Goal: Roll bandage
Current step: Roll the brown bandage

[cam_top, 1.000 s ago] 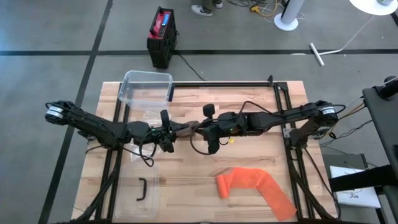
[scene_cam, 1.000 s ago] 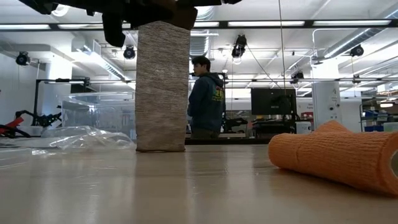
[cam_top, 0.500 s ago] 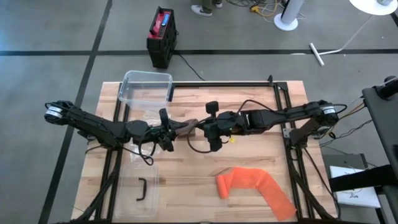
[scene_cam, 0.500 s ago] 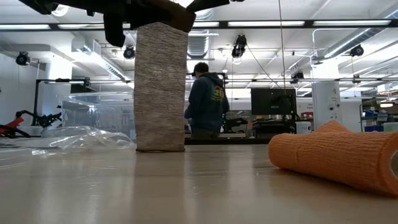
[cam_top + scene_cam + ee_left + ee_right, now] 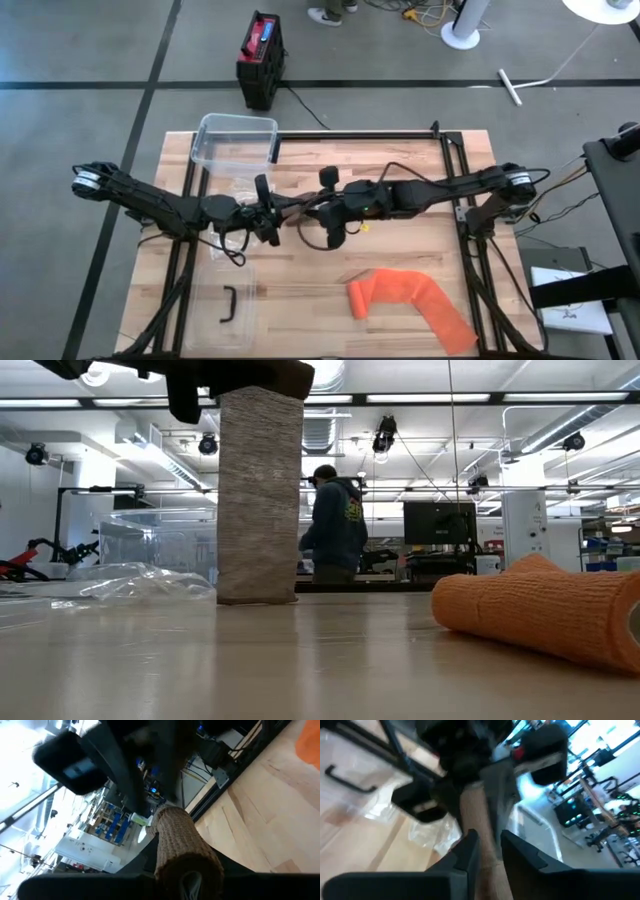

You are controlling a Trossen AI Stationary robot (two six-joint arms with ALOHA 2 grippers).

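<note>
Low view: beige bandage [image 5: 259, 495] hangs upright; no legible writing.

Both arms are black, built of slim tube-like links joined by thicker round joints. The left arm [image 5: 150, 203] carries a pale silver cap at its outer shoulder joint, and the right arm [image 5: 450, 187] has a matching one. Loose black cables loop off each forearm near the wrist, and a small black camera block juts from each wrist. A small yellow mark shows under the right wrist. The right end effector [image 5: 487, 851] has two dark, flat, smooth fingers [image 5: 465, 855] with squared tips. The left end effector [image 5: 268, 213] is likewise black and blocky.
</note>
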